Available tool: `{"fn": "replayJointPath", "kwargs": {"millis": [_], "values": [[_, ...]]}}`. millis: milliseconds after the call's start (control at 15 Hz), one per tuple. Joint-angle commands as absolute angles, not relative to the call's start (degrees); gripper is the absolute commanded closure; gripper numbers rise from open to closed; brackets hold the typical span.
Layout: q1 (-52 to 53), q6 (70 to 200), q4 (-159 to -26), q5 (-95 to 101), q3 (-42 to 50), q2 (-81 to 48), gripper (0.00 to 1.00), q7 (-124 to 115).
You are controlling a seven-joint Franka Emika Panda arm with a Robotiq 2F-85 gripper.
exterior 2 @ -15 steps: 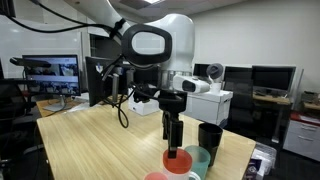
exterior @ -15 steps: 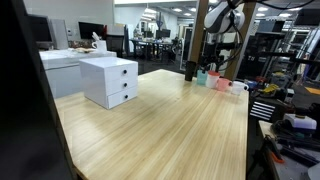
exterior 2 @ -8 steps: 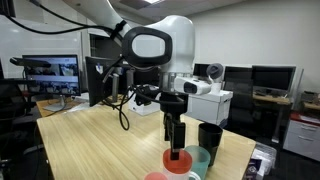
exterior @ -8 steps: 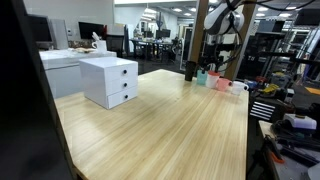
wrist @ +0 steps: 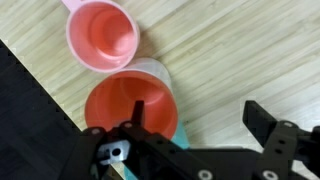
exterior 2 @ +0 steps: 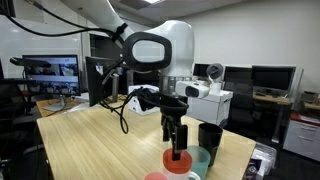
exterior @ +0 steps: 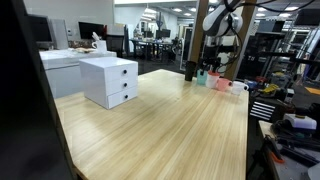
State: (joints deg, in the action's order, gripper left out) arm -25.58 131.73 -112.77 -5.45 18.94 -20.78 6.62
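Since a second ago the gripper (exterior 2: 178, 151) has dipped slightly over the red cup (exterior 2: 181, 163) at lower centre, jaws spread wide, apparently not touching it. A pink cup (wrist: 102, 35) sits upper left.

Wooden table (exterior: 170, 130) with cups (exterior: 213, 80), drawer unit (exterior: 110, 80)

An exterior view looks from a distant corner down the whole bench (exterior: 160, 120) to the cups (exterior: 215, 80), small at its far edge. An exterior view sits low and close beside those cups, facing back across the bench. Both exterior views share the white drawers (exterior: 110, 80). The wrist view looks straight down, very near, over the cups at the bench edge.
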Motion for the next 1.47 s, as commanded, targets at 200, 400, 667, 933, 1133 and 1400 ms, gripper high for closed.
{"fn": "replayJointPath", "kwargs": {"millis": [200, 400, 667, 933, 1133, 1400], "values": [[-28.17, 133.05, -113.21, -8.11, 17.17, -21.91, 0.00, 14.32], [-28.51, 133.53, -113.05, -7.98, 17.11, -22.59, 0.25, 14.82], [-28.66, 134.32, -113.14, -7.79, 16.77, -22.89, 0.50, 15.00], [-28.39, 135.13, -113.32, -7.37, 16.78, -22.75, 0.80, 14.41], [-28.22, 135.38, -113.47, -7.21, 16.91, -22.47, 0.93, 13.81], [-27.22, 135.43, -113.51, -5.99, 17.49, -21.71, 0.95, 11.80]]}}
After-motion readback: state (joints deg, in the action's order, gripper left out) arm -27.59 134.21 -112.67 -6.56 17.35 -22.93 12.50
